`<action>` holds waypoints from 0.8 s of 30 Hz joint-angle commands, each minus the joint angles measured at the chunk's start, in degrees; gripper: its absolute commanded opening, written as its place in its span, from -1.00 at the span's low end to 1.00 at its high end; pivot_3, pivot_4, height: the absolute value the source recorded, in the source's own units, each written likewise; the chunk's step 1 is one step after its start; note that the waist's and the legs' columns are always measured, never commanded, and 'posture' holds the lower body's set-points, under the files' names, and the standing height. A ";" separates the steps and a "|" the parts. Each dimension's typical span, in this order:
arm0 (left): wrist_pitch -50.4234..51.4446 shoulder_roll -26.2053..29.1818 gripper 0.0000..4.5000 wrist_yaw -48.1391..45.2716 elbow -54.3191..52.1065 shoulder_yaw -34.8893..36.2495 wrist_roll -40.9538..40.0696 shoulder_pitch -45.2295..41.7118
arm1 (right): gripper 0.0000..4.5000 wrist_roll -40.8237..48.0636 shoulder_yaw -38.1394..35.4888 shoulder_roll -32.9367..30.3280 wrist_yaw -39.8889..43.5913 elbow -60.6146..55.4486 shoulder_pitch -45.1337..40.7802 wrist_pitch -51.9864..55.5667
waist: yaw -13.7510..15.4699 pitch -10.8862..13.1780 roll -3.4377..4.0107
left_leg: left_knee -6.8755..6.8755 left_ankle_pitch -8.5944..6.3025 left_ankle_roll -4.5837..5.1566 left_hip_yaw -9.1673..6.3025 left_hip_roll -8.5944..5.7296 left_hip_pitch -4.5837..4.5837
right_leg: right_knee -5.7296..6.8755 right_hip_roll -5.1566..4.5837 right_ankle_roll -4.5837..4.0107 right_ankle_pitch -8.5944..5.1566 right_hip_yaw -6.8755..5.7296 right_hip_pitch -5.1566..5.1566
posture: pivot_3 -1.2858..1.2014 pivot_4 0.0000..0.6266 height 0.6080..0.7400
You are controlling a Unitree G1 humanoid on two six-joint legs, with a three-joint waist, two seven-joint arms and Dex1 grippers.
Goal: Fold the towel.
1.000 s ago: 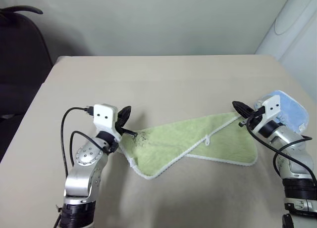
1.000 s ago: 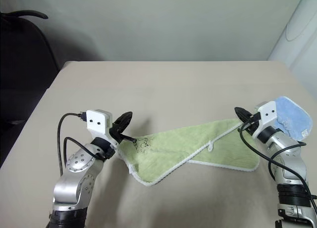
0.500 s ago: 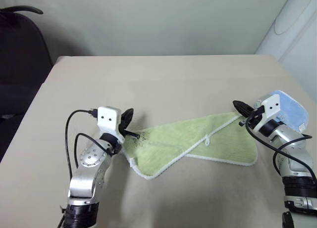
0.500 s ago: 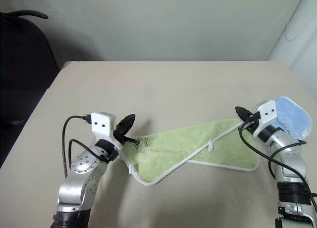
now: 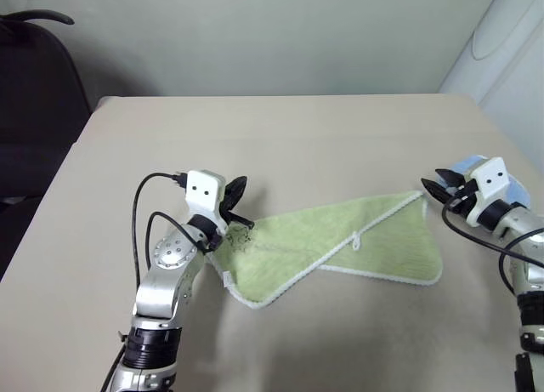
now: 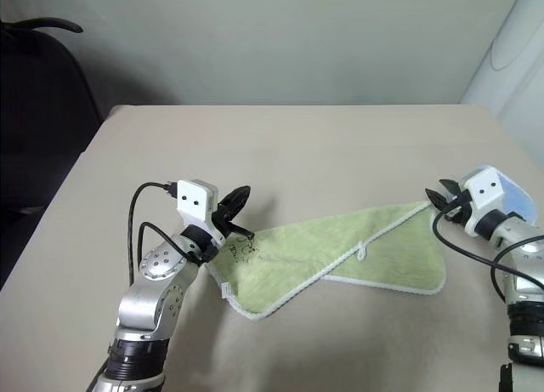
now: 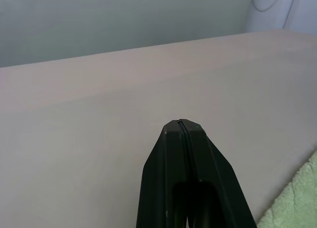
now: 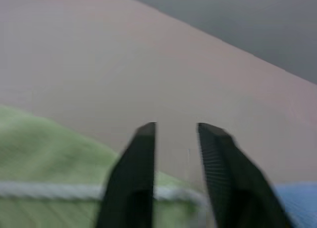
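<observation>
- The green towel (image 5: 340,243) is laid on the beige table (image 5: 280,137), towards the near edge and between the two arms.
- The towel is seen folded over itself: a lower layer runs out to the right, and an upper layer crosses it diagonally down to a rounded corner at the front left.
- White stitched edging is seen along the towel's borders, and a small white loop tag (image 5: 356,240) lies on top near the middle of the cloth.
- A small dark embroidered mark (image 6: 239,249) is located at the towel's left end.
- The left gripper (image 5: 239,207) is positioned at the towel's left end, just behind the embroidered mark.
- The left gripper's fingers are clenched flat against each other, as shown in the left wrist view; whether any cloth is pinched between them cannot be told.
- In the left wrist view, a patch of green cloth (image 7: 297,201) is visible low and beside the closed fingers.
- The right gripper (image 5: 442,190) is held just beside the towel's upper right corner, apart from the cloth.
- The right gripper's fingers are parted, with a clear gap between them and nothing held.
- A folded light blue towel (image 6: 514,192) is placed at the table's right edge, partly covered by the right wrist.
- A dark chair (image 5: 38,111) stands beyond the table's left edge.
</observation>
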 commanded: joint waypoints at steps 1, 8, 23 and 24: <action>-1.93 -0.27 -1.00 -0.30 -1.72 0.24 0.00 1.91 | 0.31 -1.73 0.15 -2.64 2.75 3.00 -2.62 -4.16 | -0.02 0.00 0.00 | 0.00 0.00 0.00 0.00 0.00 0.00 | 0.01 0.00 0.00 0.00 0.00 0.01 | 0.03 -0.52 1.00; -2.38 1.43 -1.00 -4.14 -2.71 -1.00 -0.56 2.79 | 0.90 -15.20 9.78 -8.76 6.68 15.88 -8.76 -22.43 | 0.12 0.00 0.00 | 0.01 -0.25 0.44 0.00 0.00 0.00 | 0.03 -0.02 0.00 0.00 0.00 0.00 | 0.03 -0.52 1.00; 0.87 5.87 -1.00 -10.45 -10.34 -1.52 -5.12 5.19 | 0.90 -28.09 20.31 -8.27 3.77 38.76 -22.23 -38.01 | 0.14 -0.01 0.02 | -0.01 -0.29 0.50 0.00 0.02 0.00 | 0.06 -0.05 -0.01 0.01 -0.03 0.00 | 0.03 -0.52 1.00; 0.99 5.83 -1.00 -10.52 -10.29 -1.80 -4.97 5.04 | 0.90 -29.34 21.02 -8.13 2.35 39.74 -23.07 -38.49 | 0.13 -0.01 0.02 | 0.00 -0.29 0.51 0.00 0.02 0.00 | 0.06 -0.05 -0.02 0.01 -0.04 0.00 | 0.03 -0.52 1.00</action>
